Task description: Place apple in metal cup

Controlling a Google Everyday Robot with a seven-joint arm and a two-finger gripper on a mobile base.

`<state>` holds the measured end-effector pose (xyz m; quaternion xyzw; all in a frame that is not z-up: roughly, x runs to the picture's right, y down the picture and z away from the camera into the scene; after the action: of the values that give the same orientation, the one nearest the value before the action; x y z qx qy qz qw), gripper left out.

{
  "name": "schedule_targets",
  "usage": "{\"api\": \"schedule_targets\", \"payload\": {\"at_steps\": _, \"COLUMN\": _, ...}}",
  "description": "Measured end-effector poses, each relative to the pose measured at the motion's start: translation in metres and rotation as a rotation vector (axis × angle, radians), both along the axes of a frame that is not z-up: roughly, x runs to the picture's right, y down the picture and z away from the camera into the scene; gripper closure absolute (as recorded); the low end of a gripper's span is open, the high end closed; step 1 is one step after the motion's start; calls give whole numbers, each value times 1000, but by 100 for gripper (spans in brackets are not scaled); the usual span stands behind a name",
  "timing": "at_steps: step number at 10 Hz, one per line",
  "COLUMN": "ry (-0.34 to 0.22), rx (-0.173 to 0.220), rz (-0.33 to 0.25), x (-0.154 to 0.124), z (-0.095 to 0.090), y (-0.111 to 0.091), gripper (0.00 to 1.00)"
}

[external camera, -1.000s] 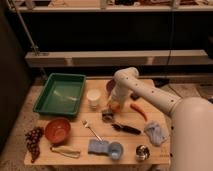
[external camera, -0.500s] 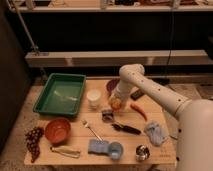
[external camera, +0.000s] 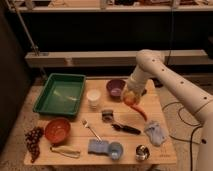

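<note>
The gripper's finger end is small and round, yellow-orange with a paler yellow sheen on top. The gripper is shut, with no apple in it. It hangs above the right half of the wooden table (external camera: 75,118) and touches nothing on the table. The gripper points downward at the end of the white arm (external camera: 165,75), which reaches in from the right edge of the view.

Just below and to the right of the gripper a long orange carrot (external camera: 140,111) lies at a slant on the table. Just to the left of the gripper stands a purple bowl (external camera: 116,88), and left of that a white cup (external camera: 93,97), upright.

The metal cup (external camera: 142,152) stands upright near the front right corner of the table, well apart from the gripper. It is short and shiny silver, with a dark inside. Beside it on the left is a light blue cup (external camera: 115,150), which rests against a folded blue cloth (external camera: 97,146). A crumpled grey-blue cloth (external camera: 155,132) lies above and to the right of the metal cup.

A black-handled tool (external camera: 126,128) and a fork (external camera: 91,129) lie mid-table. A green tray (external camera: 60,94) fills the back left. In front of it are an orange bowl (external camera: 57,130) and a bunch of dark grapes (external camera: 33,142).
</note>
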<state>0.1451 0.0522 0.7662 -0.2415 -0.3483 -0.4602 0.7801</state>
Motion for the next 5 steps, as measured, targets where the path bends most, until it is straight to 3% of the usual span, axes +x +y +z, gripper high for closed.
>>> {"api": "schedule_targets", "payload": {"at_steps": 2, "ry": 14, "rx": -59, "rz": 10, "x": 31, "z": -16, "y": 13, "gripper": 100}}
{"api": "schedule_targets", "payload": {"at_steps": 5, "ry": 9, "rx": -61, "rz": 9, "x": 31, "z": -17, "y": 14, "gripper": 100}}
